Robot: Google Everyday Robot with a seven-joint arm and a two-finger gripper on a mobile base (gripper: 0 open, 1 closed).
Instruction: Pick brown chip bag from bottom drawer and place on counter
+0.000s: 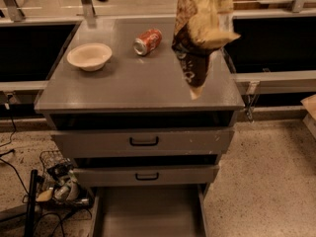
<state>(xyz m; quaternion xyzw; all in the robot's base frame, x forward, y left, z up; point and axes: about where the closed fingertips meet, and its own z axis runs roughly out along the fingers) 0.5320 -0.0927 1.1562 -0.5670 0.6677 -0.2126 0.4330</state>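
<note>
the gripper is up at the top edge at 12 o'clock, and it is clasped. from there hangs the crinkly brown chip bag with tan-yellow ends (200,38), tip down, in front of the 3 o'clock side of the flat matte grey counter (138,90). a red soda can (147,42) lies on its side at the counter's 12 o'clock, and a pale round bowl (89,56) at 10 o'clock. at 6 o'clock the grey metal bottom drawer (148,214) stands pulled out.
</note>
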